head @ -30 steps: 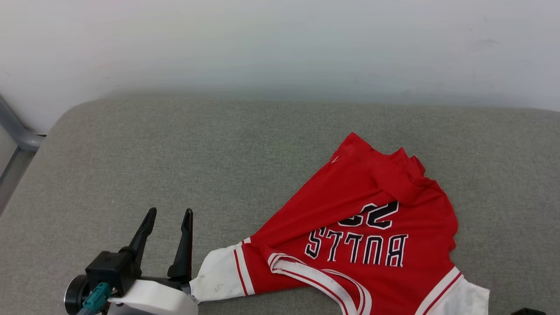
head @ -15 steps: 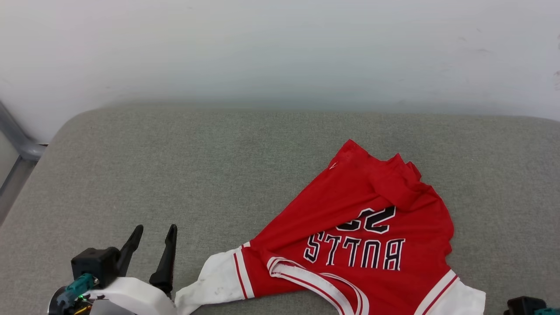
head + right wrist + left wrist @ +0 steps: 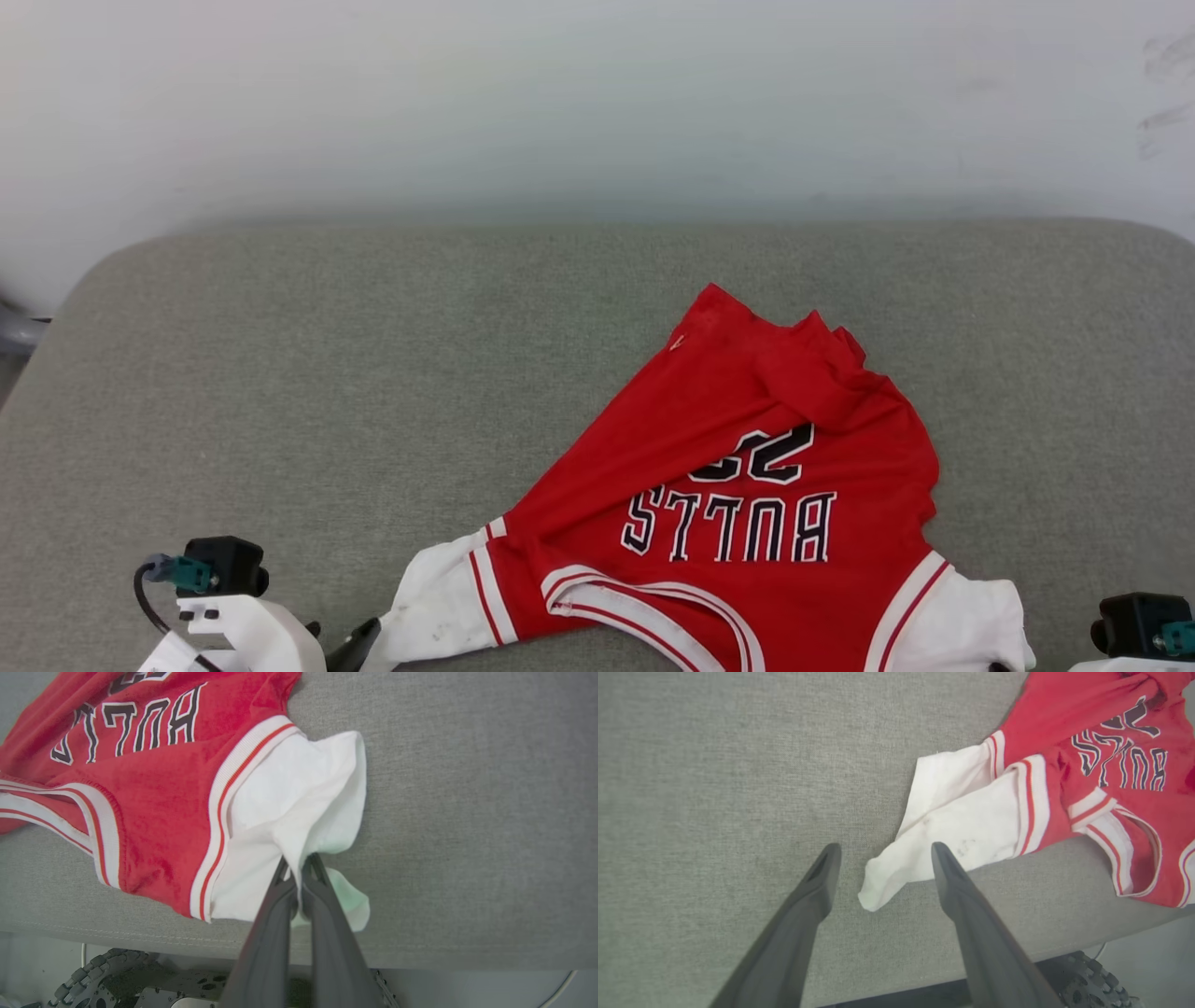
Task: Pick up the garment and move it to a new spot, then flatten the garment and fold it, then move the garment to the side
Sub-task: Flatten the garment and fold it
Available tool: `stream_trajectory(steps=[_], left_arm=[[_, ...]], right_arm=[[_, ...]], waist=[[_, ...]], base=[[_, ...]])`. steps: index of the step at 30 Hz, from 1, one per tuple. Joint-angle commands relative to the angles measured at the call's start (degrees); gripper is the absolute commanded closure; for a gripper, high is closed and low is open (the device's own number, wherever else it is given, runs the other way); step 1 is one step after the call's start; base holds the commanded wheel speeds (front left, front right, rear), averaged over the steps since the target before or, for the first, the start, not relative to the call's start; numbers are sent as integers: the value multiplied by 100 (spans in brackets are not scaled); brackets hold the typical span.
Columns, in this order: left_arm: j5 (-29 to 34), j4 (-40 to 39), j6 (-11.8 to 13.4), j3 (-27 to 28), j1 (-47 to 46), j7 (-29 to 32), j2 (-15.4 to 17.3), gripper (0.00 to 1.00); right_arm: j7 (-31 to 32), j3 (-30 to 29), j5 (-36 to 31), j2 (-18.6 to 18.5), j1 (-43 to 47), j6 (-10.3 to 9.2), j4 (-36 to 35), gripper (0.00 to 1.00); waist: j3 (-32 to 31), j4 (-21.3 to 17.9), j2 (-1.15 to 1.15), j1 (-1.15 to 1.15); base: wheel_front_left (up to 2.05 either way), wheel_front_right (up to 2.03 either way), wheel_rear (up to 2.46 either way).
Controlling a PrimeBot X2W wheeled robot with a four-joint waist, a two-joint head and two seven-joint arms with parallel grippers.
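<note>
Lowered since before, left gripper (image 3: 885,848) gapes over a white sleeve tip (image 3: 878,891) lying between its fingers. Right gripper (image 3: 299,863) is clamped on the other sleeve (image 3: 299,793). Between them the garment (image 3: 747,439) sprawls along the cushion (image 3: 327,373) edge.

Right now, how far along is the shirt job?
Done: nothing looks finished; the shirt lies rumpled on the grey cushion, its far end bunched. In hand: the right gripper is shut on one white sleeve; the left gripper is open, framing the other sleeve's tip. Left: lifting, moving, flattening, folding, setting aside.
</note>
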Motion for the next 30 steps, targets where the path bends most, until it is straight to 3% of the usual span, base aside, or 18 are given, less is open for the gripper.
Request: stream_trajectory(steps=[1,13,14,15,16,20,30], left_arm=[[-36,66,-18,-14,-82,61,13,0],[-484,1326,-526,-511,-603,994,-332,0],[-486,1406,-552,-575,-622,1074,-355,31],[-528,1552,-629,-702,-649,1238,-443,88],[-570,1607,-675,-762,-655,1314,-491,100],[-379,1646,-820,-752,-876,1016,-493,100],[514,940,-460,-333,-1341,-389,-141,100]], right_arm=[[10,16,-25,43,-18,-4,-48,100],[-9,24,-22,162,-228,-3,-98,100],[-25,15,-15,168,-246,-4,-94,100],[-46,-8,10,179,-290,-3,-72,100],[-70,-19,13,183,-327,-4,-63,100],[-245,-64,59,188,-445,-3,-115,100],[-805,-275,-109,-80,-1074,-3,-320,100]], waist=[[97,-55,0,0],[452,-175,0,0],[457,-177,0,0],[461,-172,0,0],[459,-166,0,0],[388,-119,0,0],[-10,-7,0,0]], base=[[0,0,0],[0,0,0],[0,0,0],[0,0,0],[0,0,0],[0,0,0],[0,0,0]])
